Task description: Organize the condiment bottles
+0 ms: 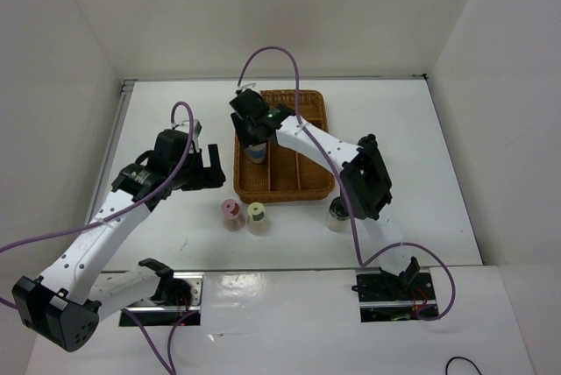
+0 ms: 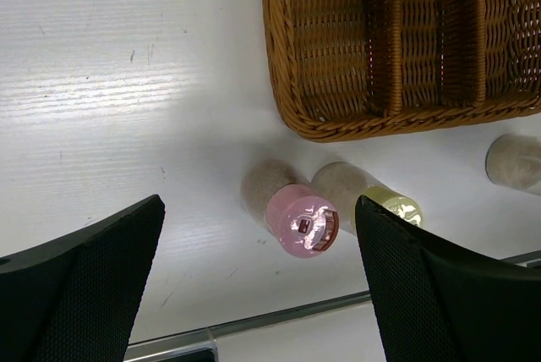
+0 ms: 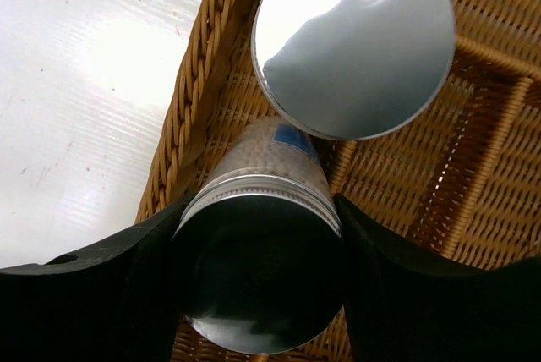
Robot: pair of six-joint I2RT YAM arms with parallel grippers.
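1 silver-capped shaker [image 3: 258, 298] stands upright, cap up, in right gripper [image 3: 259, 271].

Golden-brown woven tray [image 2: 330, 57]; glossy white desk [image 2: 127, 83].
Pink-capped shaker [image 2: 302, 220], translucent rose over a beige speckled body; yellow-green-capped shaker [image 2: 393, 207], pale lime over the same beige; blue-banded shaker [image 3: 262, 235], silver cap shadowed dark, off-white grainy fill; second silver cap [image 3: 353, 41], mirror grey; left jaws black, fine mesh texture; right jaws plain black; left arm [image 1: 88, 252] white, black at the joints; cables [image 1: 273, 48] purple.

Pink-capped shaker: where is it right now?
In the top view, the pink-capped shaker stands on the table before the wicker tray, left of the yellow-green-capped shaker.
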